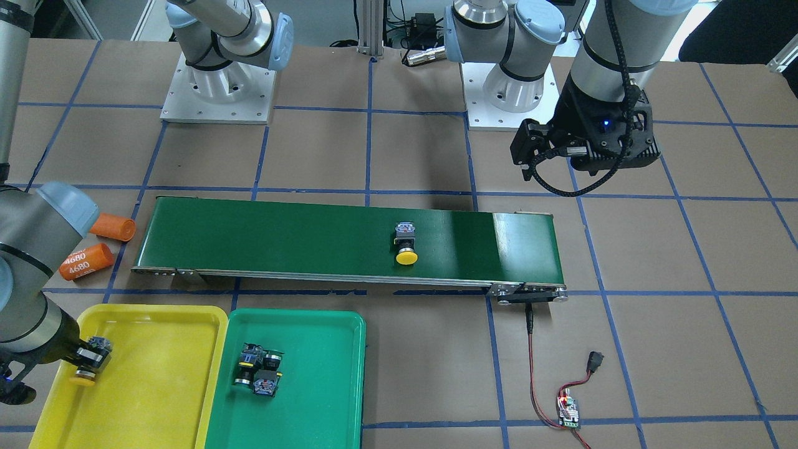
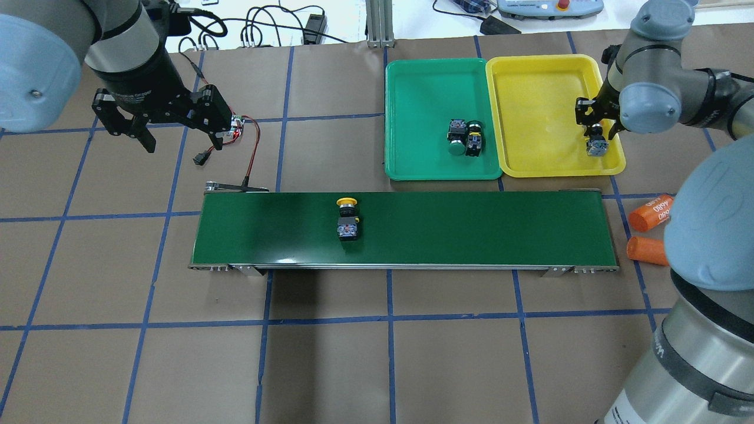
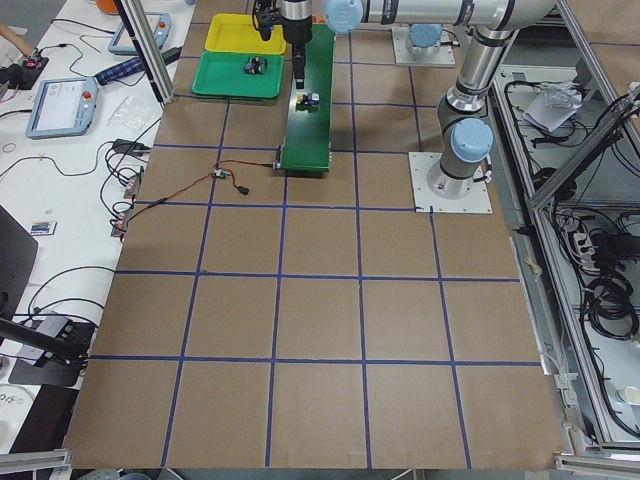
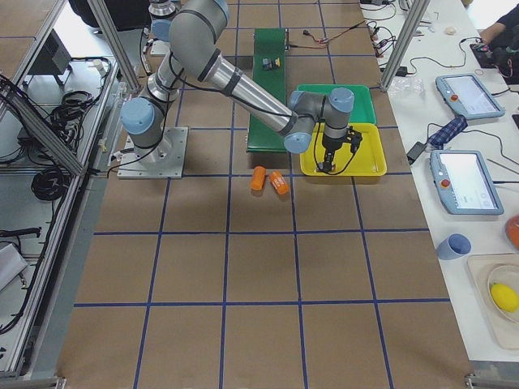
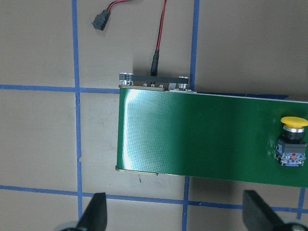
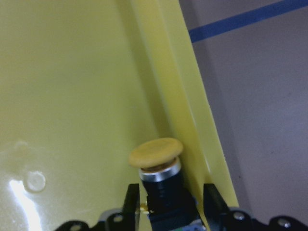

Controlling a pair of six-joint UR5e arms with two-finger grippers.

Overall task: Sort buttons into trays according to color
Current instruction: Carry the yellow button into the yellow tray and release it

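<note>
My right gripper is low over the right end of the yellow tray, opening around a yellow button whose cap points at the tray's rim. In the front view that button is in the yellow tray. A second yellow button lies on its side near the middle of the conveyor belt. Two green buttons lie together in the green tray. My left gripper is open and empty, high above the belt's left end.
Two orange cylinders marked 4680 lie off the belt's end beside the yellow tray. A small circuit board with red wires runs to the belt's other end. Both trays stand side by side across the belt from the robot.
</note>
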